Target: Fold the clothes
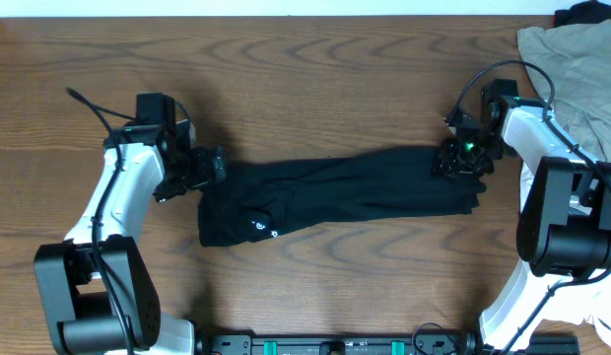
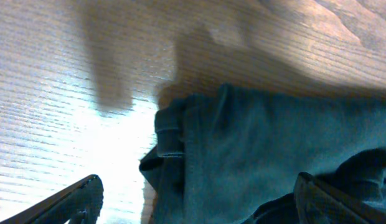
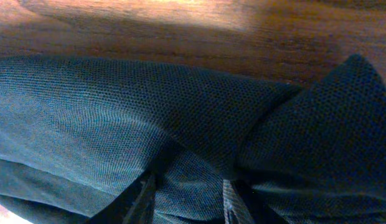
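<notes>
The long black garment (image 1: 345, 192) lies stretched left to right across the wooden table, with its small white logo (image 1: 261, 229) near the left end. My left gripper (image 1: 202, 170) is at the garment's left end. In the left wrist view its fingers (image 2: 202, 199) are wide open, straddling the bunched hem (image 2: 243, 143) without holding it. My right gripper (image 1: 453, 163) is at the garment's right end. In the right wrist view its fingers (image 3: 188, 199) are part open over the black mesh fabric (image 3: 149, 106), with nothing pinched between them.
A beige-khaki garment (image 1: 572, 69) lies crumpled at the back right, behind the right arm, with a dark item (image 1: 586, 12) at the top right corner. Bare wood table (image 1: 315, 79) lies behind and in front of the black garment.
</notes>
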Controlling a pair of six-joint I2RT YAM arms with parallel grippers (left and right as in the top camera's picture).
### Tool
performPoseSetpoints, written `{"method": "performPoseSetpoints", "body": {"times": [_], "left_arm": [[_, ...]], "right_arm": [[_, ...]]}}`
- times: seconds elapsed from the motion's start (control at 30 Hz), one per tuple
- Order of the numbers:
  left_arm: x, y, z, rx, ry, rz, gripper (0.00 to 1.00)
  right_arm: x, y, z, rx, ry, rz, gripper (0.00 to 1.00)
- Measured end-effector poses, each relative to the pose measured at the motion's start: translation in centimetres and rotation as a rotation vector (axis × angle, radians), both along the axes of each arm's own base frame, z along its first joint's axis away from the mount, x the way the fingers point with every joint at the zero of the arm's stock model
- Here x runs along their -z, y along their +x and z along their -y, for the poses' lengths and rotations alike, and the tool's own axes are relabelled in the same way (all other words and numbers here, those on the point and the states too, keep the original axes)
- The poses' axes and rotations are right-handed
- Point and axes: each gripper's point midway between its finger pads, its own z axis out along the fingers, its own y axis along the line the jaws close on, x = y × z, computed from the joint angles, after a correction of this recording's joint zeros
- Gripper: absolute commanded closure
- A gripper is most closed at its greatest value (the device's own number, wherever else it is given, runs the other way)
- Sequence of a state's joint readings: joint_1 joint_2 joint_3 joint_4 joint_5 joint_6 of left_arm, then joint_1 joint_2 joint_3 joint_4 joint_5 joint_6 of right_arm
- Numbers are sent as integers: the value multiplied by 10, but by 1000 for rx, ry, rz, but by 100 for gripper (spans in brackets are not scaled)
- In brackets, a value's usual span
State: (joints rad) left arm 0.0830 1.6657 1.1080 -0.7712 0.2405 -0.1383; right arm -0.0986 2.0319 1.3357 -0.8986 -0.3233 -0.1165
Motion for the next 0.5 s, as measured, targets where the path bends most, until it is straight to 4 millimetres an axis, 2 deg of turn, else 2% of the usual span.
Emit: {"method": "performPoseSetpoints", "body": {"times": [0.2, 0.37, 0.43, 0.5], "left_arm": [[22, -8, 10, 1, -73, -74, 2], [51, -23, 19, -1, -131, -187, 2], [50, -21, 22, 1, -148, -183, 2], [49, -20, 27, -1, -188, -182, 31]], "right_arm": [[0, 0, 0, 0, 0, 0, 65], [0, 0, 0, 0, 0, 0, 65], [0, 0, 0, 0, 0, 0, 65], [0, 0, 0, 0, 0, 0, 65]]}}
